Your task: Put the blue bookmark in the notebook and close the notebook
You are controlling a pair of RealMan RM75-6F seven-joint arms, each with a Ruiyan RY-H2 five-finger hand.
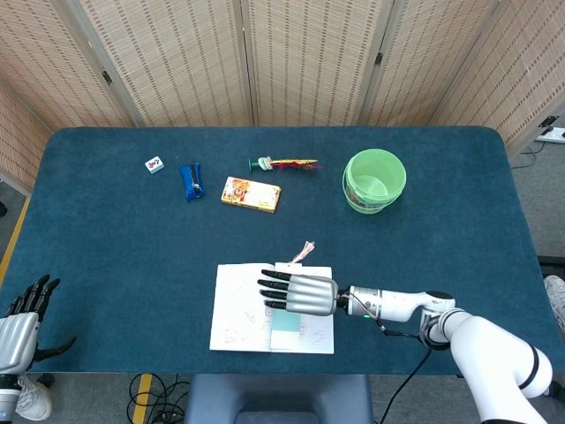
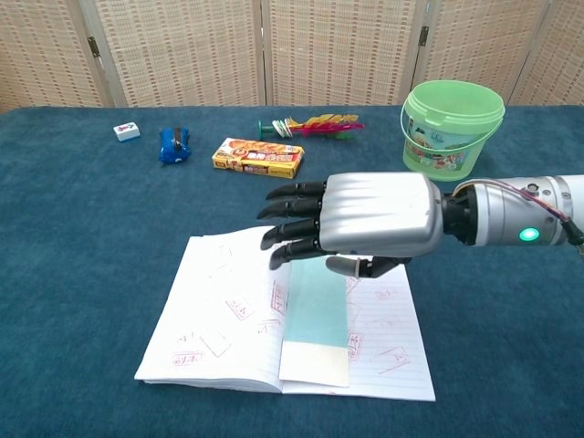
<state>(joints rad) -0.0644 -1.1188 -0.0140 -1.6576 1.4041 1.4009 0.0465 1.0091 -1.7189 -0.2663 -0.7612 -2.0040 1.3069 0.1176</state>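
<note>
The open notebook [image 1: 237, 320] [image 2: 214, 328] lies flat near the table's front edge. A pale blue bookmark [image 1: 284, 321] [image 2: 315, 315] rests lengthwise on it beside the spine, its pink tassel [image 1: 303, 252] sticking out past the far edge. My right hand [image 1: 298, 294] [image 2: 365, 226] hovers over the far end of the bookmark, palm down, fingers spread toward the left page, holding nothing. My left hand [image 1: 22, 318] sits off the table at the lower left of the head view, fingers apart and empty.
A green bucket [image 1: 374, 181] [image 2: 452, 128] stands at the back right. Further back lie a yellow box [image 1: 251, 194] [image 2: 258, 157], a blue object [image 1: 191, 180] [image 2: 173, 144], a feathered toy [image 1: 284, 163] and a small white tile [image 1: 154, 164].
</note>
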